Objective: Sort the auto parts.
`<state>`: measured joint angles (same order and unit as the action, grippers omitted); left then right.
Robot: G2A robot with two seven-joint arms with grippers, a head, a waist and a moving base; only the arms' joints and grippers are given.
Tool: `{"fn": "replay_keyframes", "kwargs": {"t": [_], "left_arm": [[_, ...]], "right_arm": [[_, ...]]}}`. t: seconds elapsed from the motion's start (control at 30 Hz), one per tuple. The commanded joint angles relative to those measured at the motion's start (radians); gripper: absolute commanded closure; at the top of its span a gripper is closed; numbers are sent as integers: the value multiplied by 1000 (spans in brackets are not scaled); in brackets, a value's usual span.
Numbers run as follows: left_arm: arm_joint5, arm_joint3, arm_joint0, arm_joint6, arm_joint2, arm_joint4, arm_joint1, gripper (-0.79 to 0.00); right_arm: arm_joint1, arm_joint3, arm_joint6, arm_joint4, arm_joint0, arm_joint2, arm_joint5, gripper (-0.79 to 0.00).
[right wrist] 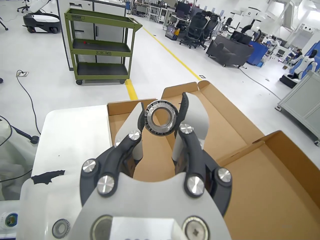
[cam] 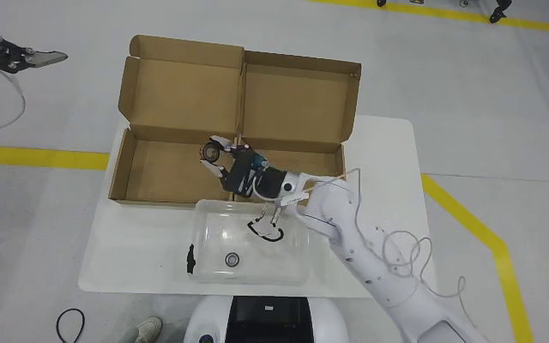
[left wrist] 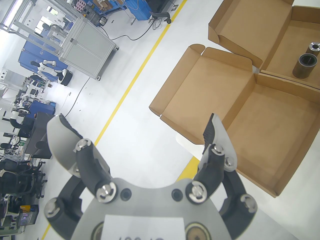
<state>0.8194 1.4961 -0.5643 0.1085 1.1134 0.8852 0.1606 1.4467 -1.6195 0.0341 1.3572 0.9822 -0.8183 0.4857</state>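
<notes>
The right end effector point(right wrist: 163, 108) grips the metal ring point(right wrist: 150, 118) above the cardboard box point(cam: 159, 171), probably to drop it in, while the left end effector point(left wrist: 136, 123) hangs open far from it.

A: Finish on the bearing point(right wrist: 161, 121)?
B: Bright steel, glossy, ribbed rollers. Right gripper point(right wrist: 162, 108): jaws w/ black matt ribbed pads point(right wrist: 183, 106), smooth white plastic shells, brushed metal plate.
A: Rest?
B: Cardboard boxes point(cam: 180, 90) brown, matt. Bin point(cam: 296, 249) clear glossy plastic. Table point(cam: 390, 154) white, smooth. Dark sleeve point(left wrist: 306, 67) dull metal.
</notes>
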Motion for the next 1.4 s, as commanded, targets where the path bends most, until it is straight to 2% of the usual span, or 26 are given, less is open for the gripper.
{"fn": "replay_keyframes", "kwargs": {"t": [0.0, 0.3, 0.57, 0.87, 1.37], "left_arm": [[0, 0, 0, 0, 0, 0, 0, -785], [0, 0, 0, 0, 0, 0, 0, -785], [0, 0, 0, 0, 0, 0, 0, -785], [0, 0, 0, 0, 0, 0, 0, -785], [0, 0, 0, 0, 0, 0, 0, -785]], "right_arm": [[3, 29, -2, -2, -6, 7, -5, 0], [32, 181, 35, -32, -66, 67, -18, 0], [89, 363, 98, -84, -169, 172, -27, 0], [189, 599, 136, -159, -294, 299, -21, 0], [380, 990, 90, -238, -440, 419, 14, 0]]}}
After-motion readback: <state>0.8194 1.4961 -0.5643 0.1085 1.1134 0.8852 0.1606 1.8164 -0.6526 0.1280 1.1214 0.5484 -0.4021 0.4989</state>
